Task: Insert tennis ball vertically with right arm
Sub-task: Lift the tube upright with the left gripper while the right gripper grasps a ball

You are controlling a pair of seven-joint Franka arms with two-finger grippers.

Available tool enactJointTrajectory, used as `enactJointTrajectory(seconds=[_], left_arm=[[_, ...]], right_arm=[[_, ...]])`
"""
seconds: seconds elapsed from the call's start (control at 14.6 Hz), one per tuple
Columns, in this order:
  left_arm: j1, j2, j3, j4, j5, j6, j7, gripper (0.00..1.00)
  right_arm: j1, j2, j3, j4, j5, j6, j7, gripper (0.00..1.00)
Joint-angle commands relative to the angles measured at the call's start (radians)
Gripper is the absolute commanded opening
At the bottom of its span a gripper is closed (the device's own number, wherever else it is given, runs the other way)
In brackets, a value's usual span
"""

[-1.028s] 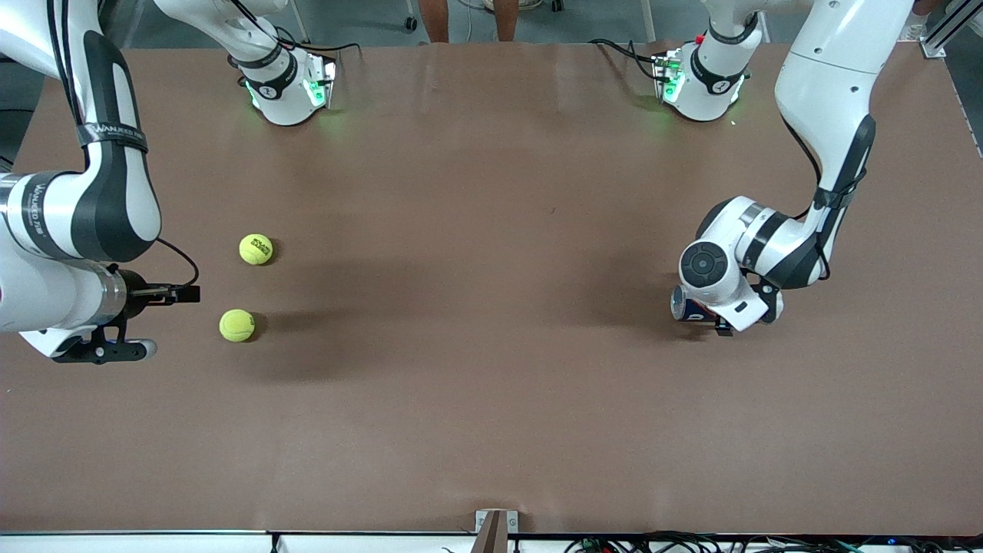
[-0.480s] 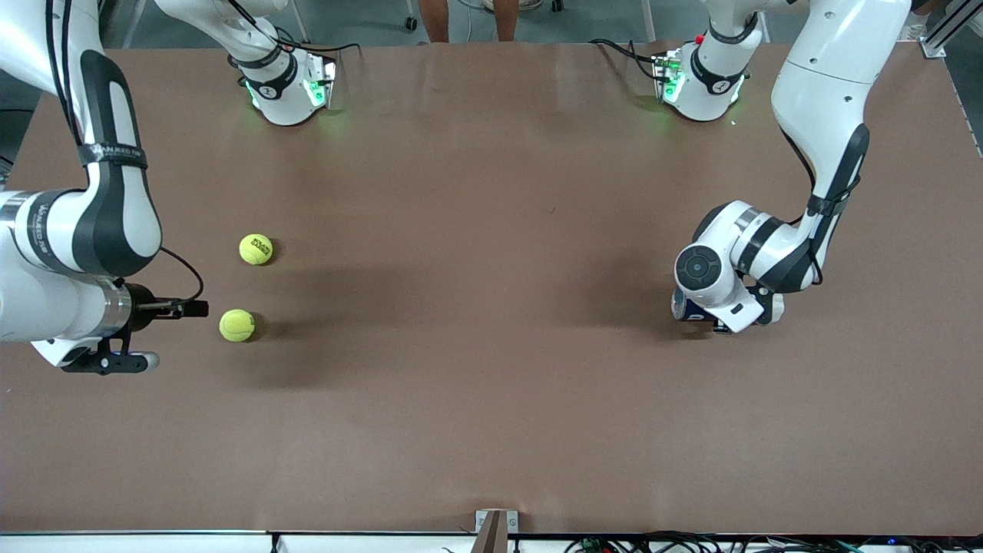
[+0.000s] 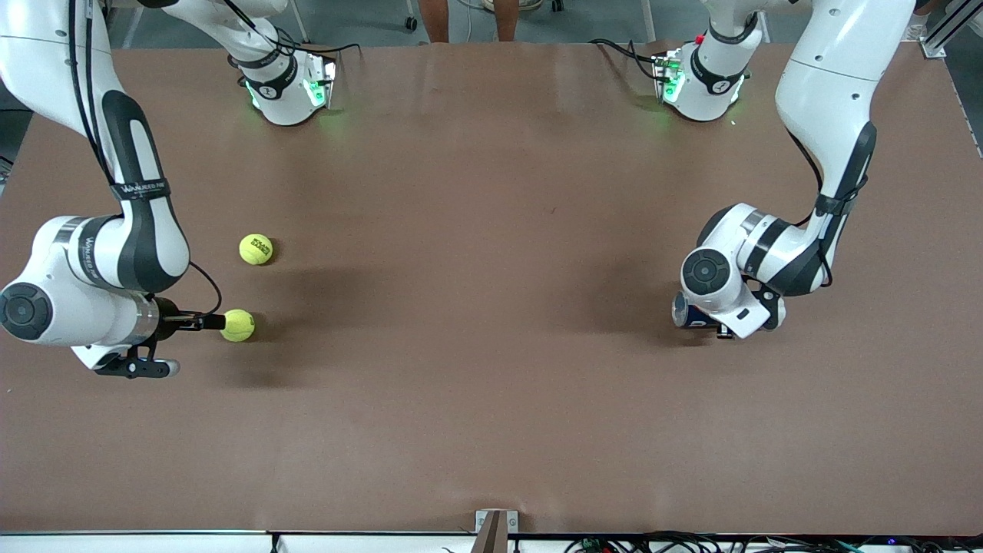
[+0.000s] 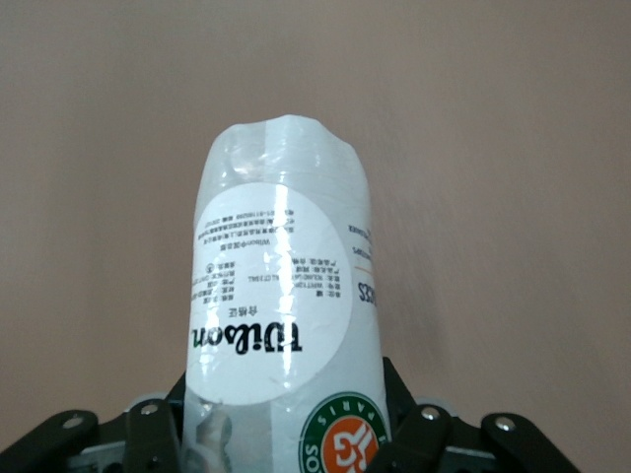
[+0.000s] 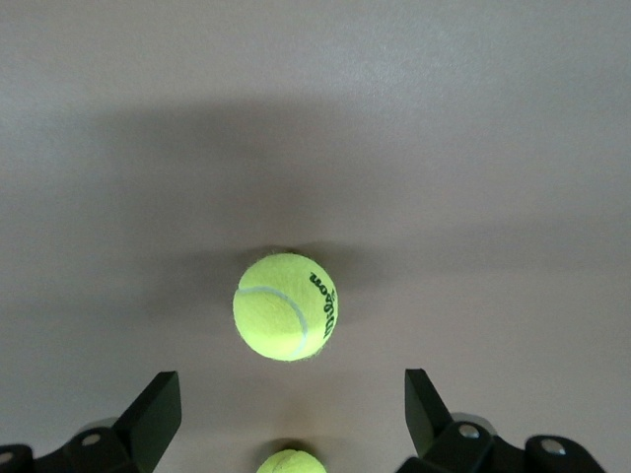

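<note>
Two fuzzy yellow-green tennis balls lie on a smooth, matte brown table [image 3: 491, 399] toward the right arm's end. The nearer tennis ball [image 3: 238, 325] rests just beside the tip of the right gripper [image 3: 201, 322], which hovers above the table with its black fingers spread wide and nothing between them. In the right wrist view the farther tennis ball [image 5: 287, 461] shows only as a sliver between the flat, angular fingertips [image 5: 155, 412], while the nearer tennis ball [image 5: 286, 306] appears whole, round and felted, with a pale curved seam and dark printed lettering. In the front view the farther ball [image 3: 256, 249] lies apart from the first, closer to the robot bases. The right arm [image 3: 115, 246] is white and glossy with black joint bands and a silver wrist ring.

Toward the left arm's end of the table, the left gripper [image 3: 722, 329] is down at the table, clamped around a clear plastic ball tube [image 3: 687, 313] lying on its side. The left wrist view shows the tube [image 4: 286, 315] as a cylinder wrapped in shiny, wrinkled film, bearing a round white label with black script and an orange-and-green emblem.
</note>
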Motion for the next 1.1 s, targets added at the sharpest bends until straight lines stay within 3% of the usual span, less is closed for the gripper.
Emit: enactJointTrajectory(seconds=[0.0, 0.34, 0.55, 0.89, 1.03], left_arm=[[0.003, -0.011, -0.013, 0.084, -0.246, -0.014, 0.187, 0.67], [-0.007, 0.0, -0.083, 0.199, -0.527, -0.022, 0.315, 0.67], [-0.014, 0.041, -0.123, 0.292, -0.765, -0.018, 0.401, 0.67], [-0.022, 0.159, -0.209, 0.417, -1.066, 0.03, 0.517, 0.66], [-0.053, 0.179, -0.217, 0.425, -1.193, 0.105, 0.6, 0.66]], right_arm=[[-0.008, 0.017, 0.01, -0.014, 0.016, 0.028, 0.0, 1.0], [-0.008, 0.069, 0.01, -0.013, 0.051, 0.039, -0.003, 1.0], [-0.003, 0.089, 0.01, -0.013, 0.056, 0.042, -0.003, 1.0], [-0.007, 0.118, 0.01, -0.013, 0.055, 0.079, -0.008, 1.0], [-0.003, 0.129, 0.01, -0.014, 0.055, 0.08, -0.008, 1.0]])
